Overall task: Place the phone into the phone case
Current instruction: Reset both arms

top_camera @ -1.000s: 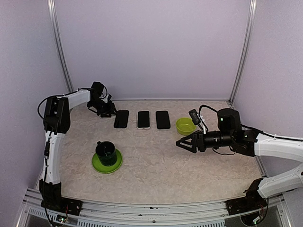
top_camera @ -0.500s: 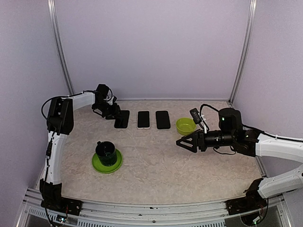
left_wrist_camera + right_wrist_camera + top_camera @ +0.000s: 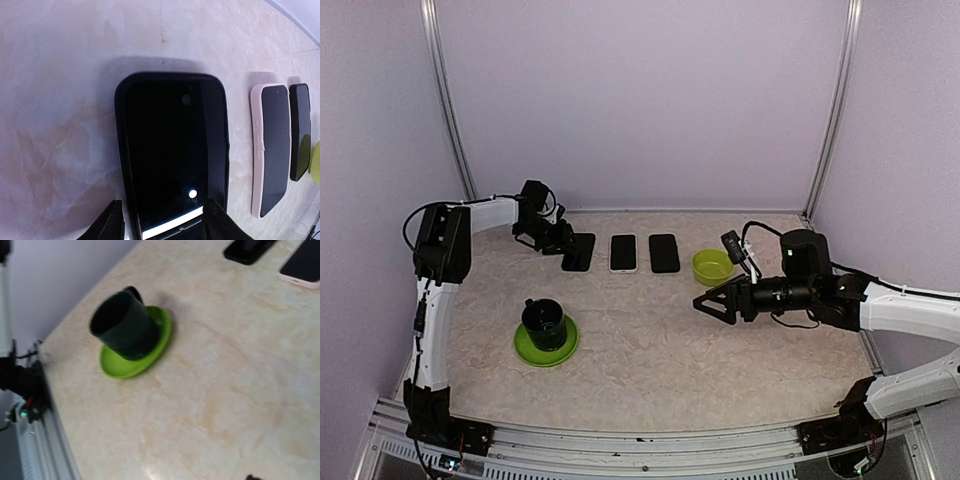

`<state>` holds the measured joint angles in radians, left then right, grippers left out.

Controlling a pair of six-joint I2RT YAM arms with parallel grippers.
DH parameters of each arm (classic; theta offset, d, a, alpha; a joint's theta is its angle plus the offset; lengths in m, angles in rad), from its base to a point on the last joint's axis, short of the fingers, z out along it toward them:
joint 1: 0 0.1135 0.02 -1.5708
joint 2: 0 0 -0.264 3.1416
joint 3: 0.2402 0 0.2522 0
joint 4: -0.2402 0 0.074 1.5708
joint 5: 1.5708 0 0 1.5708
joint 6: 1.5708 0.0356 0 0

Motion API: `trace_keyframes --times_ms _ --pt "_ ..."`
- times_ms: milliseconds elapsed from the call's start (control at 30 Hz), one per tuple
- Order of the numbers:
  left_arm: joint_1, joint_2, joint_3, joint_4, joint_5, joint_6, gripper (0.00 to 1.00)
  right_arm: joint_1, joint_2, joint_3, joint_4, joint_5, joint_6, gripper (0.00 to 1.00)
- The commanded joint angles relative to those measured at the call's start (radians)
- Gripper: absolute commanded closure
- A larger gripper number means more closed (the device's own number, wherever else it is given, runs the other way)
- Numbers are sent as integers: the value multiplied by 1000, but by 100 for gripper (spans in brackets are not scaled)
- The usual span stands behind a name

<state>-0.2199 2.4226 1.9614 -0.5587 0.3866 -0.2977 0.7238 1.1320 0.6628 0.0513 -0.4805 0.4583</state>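
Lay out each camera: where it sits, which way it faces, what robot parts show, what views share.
Top external: above and behind the bases, facing down over the table; both arms, left hand and right hand show.
Left wrist: low over the table, facing the black case, its fingertips either side of the near end.
Right wrist: mid-table, facing the mug on its saucer; hardly any hand shows.
Shared: top and left wrist show the black case, pale-cased phone and black phone.
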Motion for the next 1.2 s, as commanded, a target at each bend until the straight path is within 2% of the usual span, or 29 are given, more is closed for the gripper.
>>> trace_keyframes --times_ms 0,167,233,300,367,600,733,1000,1167 --pt "19 -132 -100 36 1 -56 46 -9 -36 46 -78 65 -51 26" --pt "19 -267 -148 15 -44 -49 38 -20 -92 50 -126 165 -82 15" --pt "21 -335 -201 28 -66 -50 31 -25 -120 46 -147 224 -89 3" --pt "19 -419 -254 33 -70 -53 22 -28 -142 47 -174 302 -94 0" --pt "14 -498 -318 52 -71 -60 2 -35 -153 56 -212 380 -99 0" --pt "-66 -835 -555 108 -156 -45 1 -76 -160 78 -310 589 -110 0" --pt "-116 -997 -682 133 -216 -10 1 -124 -158 79 -320 613 -117 0" --pt "-122 -1357 -980 240 -302 7 1 -188 -216 98 -335 687 -162 0" --pt "-121 -1533 -1124 290 -354 30 1 -198 -234 132 -409 730 -178 0"
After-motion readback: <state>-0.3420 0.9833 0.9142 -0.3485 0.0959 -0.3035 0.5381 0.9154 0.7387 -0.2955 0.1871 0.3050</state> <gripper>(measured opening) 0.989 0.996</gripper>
